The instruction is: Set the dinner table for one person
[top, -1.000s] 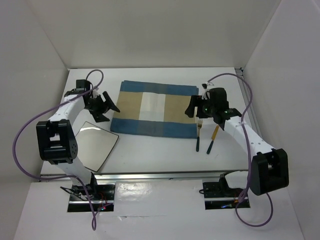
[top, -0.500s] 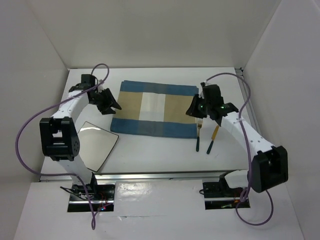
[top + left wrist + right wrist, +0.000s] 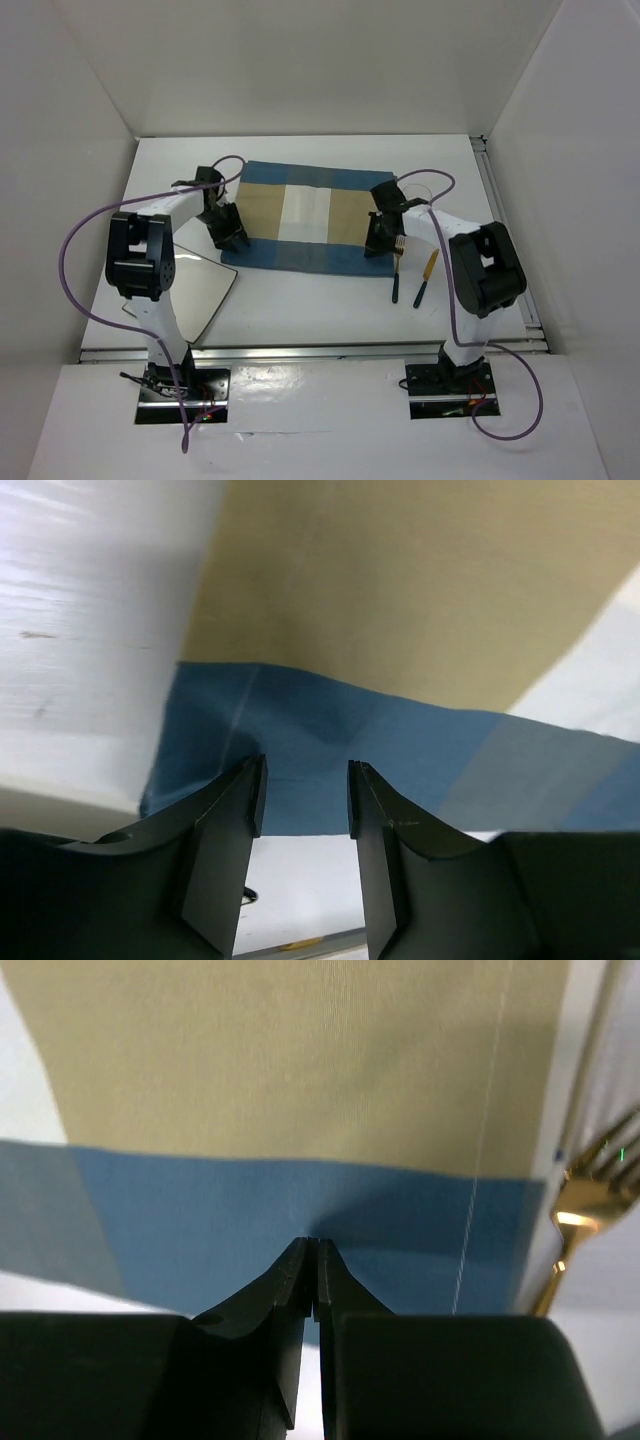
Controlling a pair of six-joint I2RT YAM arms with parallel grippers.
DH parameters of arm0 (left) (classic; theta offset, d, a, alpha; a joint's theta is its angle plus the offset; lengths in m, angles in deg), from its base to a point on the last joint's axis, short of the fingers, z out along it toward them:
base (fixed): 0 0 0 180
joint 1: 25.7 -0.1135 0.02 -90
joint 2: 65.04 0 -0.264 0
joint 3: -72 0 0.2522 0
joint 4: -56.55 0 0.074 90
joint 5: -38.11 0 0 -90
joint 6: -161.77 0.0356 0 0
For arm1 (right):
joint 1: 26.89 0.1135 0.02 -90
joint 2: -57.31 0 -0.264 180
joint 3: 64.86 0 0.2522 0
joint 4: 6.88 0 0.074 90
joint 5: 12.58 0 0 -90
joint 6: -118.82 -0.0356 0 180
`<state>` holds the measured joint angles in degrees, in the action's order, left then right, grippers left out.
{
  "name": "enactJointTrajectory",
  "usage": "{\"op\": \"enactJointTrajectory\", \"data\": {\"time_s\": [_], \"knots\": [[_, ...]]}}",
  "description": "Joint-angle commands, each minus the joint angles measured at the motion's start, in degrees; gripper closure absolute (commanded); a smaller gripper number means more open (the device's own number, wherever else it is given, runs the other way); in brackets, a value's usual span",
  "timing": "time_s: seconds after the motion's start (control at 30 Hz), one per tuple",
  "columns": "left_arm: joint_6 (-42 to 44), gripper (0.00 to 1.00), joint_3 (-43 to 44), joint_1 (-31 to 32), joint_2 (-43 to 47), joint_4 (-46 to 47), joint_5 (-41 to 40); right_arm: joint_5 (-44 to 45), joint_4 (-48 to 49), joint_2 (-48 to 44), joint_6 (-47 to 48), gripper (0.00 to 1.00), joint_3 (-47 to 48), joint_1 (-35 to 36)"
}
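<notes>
- The white bench (image 3: 300, 312) fills the overhead view. It lies under everything else, with a metal rail along its near edge.
- A blue-and-tan placemat (image 3: 310, 215) lies flat at the middle of the bench, with a pale stripe down its centre.
- What has just changed: a second ago both of my arms were raised and out beside the short ends of the placemat. Now both have swung inward and dropped to its near corners.
- My left end effector (image 3: 228, 228) is at the near left corner. In the left wrist view it (image 3: 305, 770) is released, its two dark fingers apart and straddling the blue hem of the placemat (image 3: 400, 600).
- My right end effector (image 3: 378, 238) is at the near right corner. In the right wrist view it (image 3: 310, 1245) is clenched, its tips together on the blue band of the placemat (image 3: 300, 1060). I judge that it pinches the cloth.
- I read this as taking hold of the placemat to shift or straighten it. The left side is not yet gripped.
- A gold fork (image 3: 397, 270) with a dark handle lies just right of the placemat, close to my right end effector. A matching knife (image 3: 427, 275) lies beside it.
- A square white plate (image 3: 195, 290) sits near the left front of the bench, off the placemat. I judge the setting far from finished.
- I can read no brand, label or writing anywhere.
</notes>
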<state>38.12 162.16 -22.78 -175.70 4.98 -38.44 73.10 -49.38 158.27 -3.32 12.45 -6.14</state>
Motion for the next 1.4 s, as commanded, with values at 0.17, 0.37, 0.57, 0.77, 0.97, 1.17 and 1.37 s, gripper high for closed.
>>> {"op": "enactJointTrajectory", "data": {"time_s": [0.17, 0.37, 0.57, 0.77, 0.97, 1.17, 1.37], "knots": [[-2.2, 0.49, -2.6, 0.3, 1.6, -2.1, -8.1, 4.3, 1.7, 10.5, -0.1, 0.86, 8.0, 1.2], [-1.7, 0.50, -3.7, 0.3, 0.9, -2.1, -8.6, 4.8, 1.0, 15.9, 1.5, 0.86, 12.7, 1.2], [-0.6, 0.50, 1.4, 0.3, -1.4, -3.2, -8.7, 7.0, -0.8, 14.4, 1.6, 0.86, 11.8, 1.2], [1.6, 0.50, 2.8, 0.3, -1.4, -3.8, -8.7, 8.7, -2.2, 8.4, 1.6, 0.86, 5.2, 1.7], [1.6, 0.51, 2.2, 0.3, -0.4, -3.8, -9.2, 11.0, -4.1, 6.6, 1.0, 0.86, 4.5, 1.7], [1.6, 0.51, 1.0, 0.3, 1.0, -3.8, -9.2, 11.5, -5.1, 5.4, 0.5, 0.85, 5.9, 2.8], [2.1, 0.44, 8.0, 0.3, 4.2, -7.2, -9.8, 12.1, -7.9, 1.5, 1.6, 0.70, 13.2, 3.3]]}}
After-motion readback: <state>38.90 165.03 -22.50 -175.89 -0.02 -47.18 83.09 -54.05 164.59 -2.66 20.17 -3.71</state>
